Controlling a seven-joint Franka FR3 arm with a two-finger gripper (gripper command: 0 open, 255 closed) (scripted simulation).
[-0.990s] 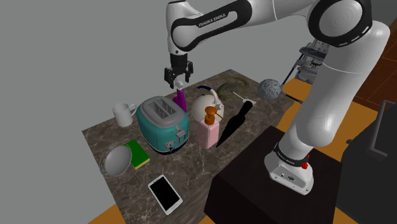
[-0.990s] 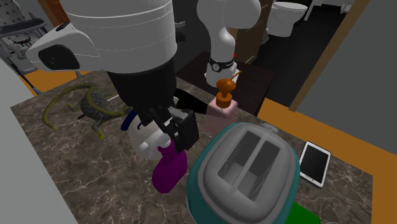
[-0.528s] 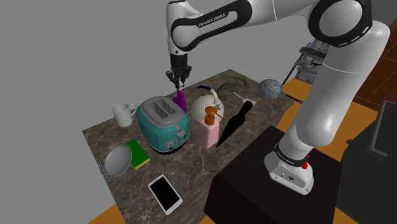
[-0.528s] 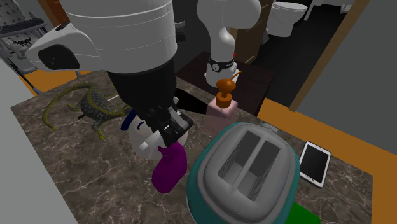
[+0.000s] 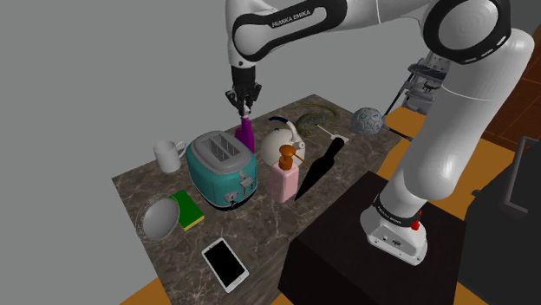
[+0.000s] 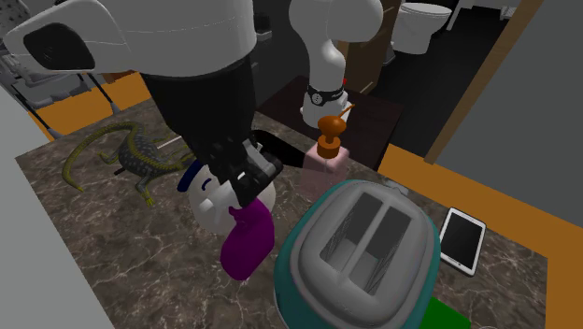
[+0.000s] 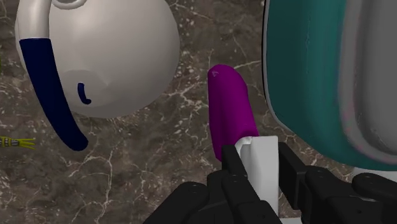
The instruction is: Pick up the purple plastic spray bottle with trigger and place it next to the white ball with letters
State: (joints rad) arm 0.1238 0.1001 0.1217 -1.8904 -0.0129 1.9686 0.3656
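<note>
Marble table (image 5: 260,223) scene: gripper (image 5: 244,107) clasping the bottle (image 5: 245,135)

The purple bottle (image 7: 232,111) is standing upright in the gap between the teal toaster (image 5: 223,166) and the pale kettle (image 5: 281,136), at the far side of the table. The black gripper (image 7: 259,162) is reaching down from above, its two fingers closing on the bottle's white trigger head. Whether the bottle's base is touching the marble cannot be told. In the second exterior view, the gripper (image 6: 248,182) is sitting right on top of the bottle (image 6: 247,245), with the toaster (image 6: 360,252) just beside it on that view's right and the kettle (image 6: 210,201) just behind. A pink soap dispenser (image 5: 284,173) is standing near the kettle, on the near side. The ball (image 5: 368,120), drawn grey with pale marks, is lying well apart from the bottle, at the table's far corner on the shoulder view's right.
</note>
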